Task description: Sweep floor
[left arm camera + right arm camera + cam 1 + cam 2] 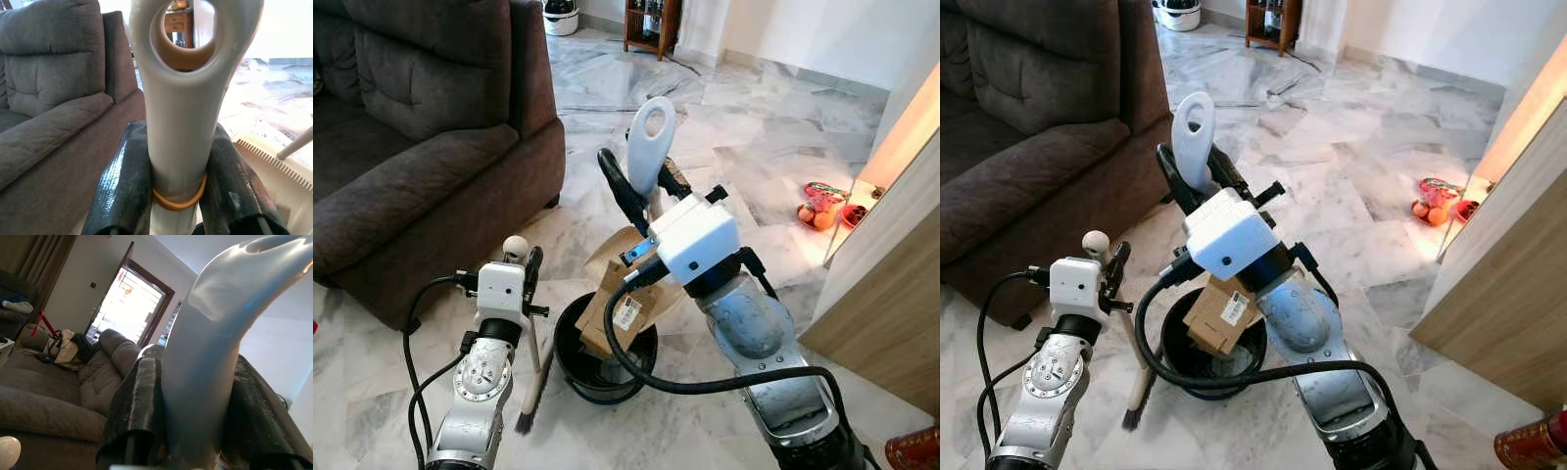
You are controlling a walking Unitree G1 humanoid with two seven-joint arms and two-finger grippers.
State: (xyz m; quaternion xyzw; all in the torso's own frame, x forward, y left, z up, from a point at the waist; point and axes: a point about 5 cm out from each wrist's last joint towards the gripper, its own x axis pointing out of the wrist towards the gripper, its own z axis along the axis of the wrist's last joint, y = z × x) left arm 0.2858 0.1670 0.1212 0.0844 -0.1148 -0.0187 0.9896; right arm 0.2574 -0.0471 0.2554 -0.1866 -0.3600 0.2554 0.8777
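Observation:
My left gripper (525, 262) is shut on the cream handle of a small brush (515, 246), held upright. Its dark bristles (525, 421) touch the marble floor beside a black bin (570, 364). In the left wrist view the fingers (122, 186) clamp that handle (188, 112) just above an orange band. My right gripper (642, 182) is shut on the pale dustpan handle (652, 135), which has a hole at its top and rises above the bin. The dustpan's comb edge (274, 165) shows in the left wrist view. My right wrist hides the pan in the right eye view.
A cardboard box (625, 302) with a label sticks out of the bin. A dark brown sofa (411, 127) stands close on my left. On my right is a wooden panel (891, 284), with red items (822, 206) on the floor beyond. A wooden shelf (651, 20) stands far back.

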